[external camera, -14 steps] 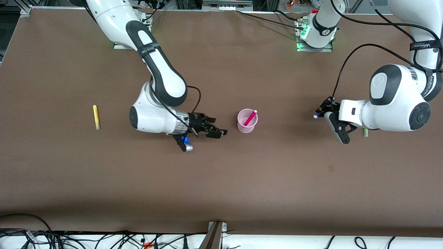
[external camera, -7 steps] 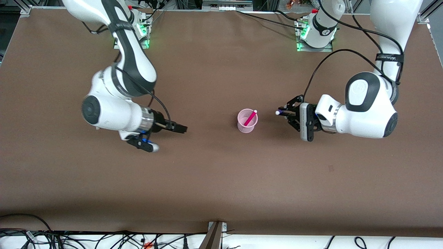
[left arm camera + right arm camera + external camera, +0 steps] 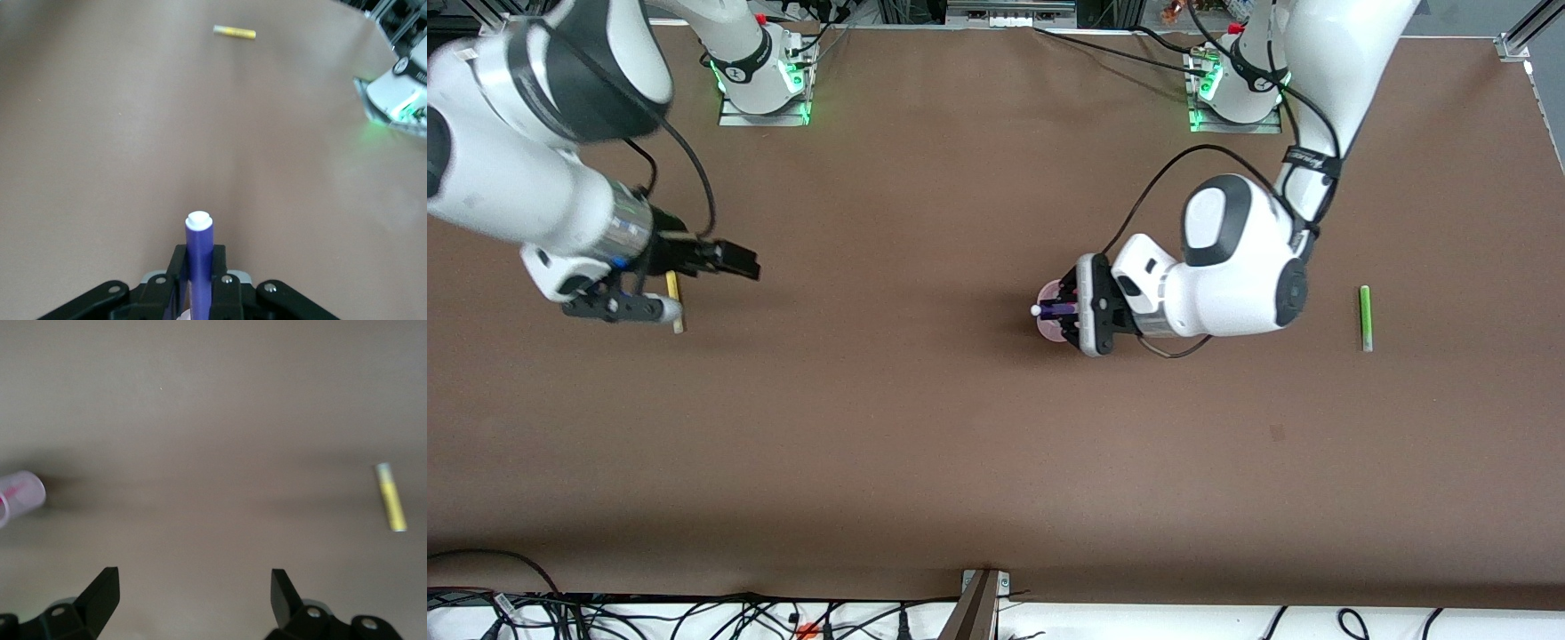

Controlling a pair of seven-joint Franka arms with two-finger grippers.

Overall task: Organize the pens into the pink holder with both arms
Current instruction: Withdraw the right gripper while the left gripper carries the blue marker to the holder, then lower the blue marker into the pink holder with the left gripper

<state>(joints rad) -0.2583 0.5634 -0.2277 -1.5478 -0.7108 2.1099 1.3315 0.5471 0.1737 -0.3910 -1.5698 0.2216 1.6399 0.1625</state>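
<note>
My left gripper (image 3: 1067, 309) is shut on the dark purple pen (image 3: 1049, 309), holding it level over the pink holder (image 3: 1051, 332), which it mostly covers. The left wrist view shows the purple pen (image 3: 199, 253) clamped between the jaws, pale tip outward. My right gripper (image 3: 738, 262) is open and empty, high over the table beside the yellow pen (image 3: 675, 307). The right wrist view shows the yellow pen (image 3: 390, 497) and the holder (image 3: 21, 493) with a trace of magenta inside. The green pen (image 3: 1364, 317) lies toward the left arm's end.
The brown table (image 3: 996, 462) runs wide around the holder. The arm bases with green lights (image 3: 1232, 98) stand along the edge farthest from the front camera. Cables lie past the nearest edge.
The left arm has swung in with the purple pen until it is over the holder, uncovering the green pen. The right arm has drawn away from the holder to the yellow pen.
</note>
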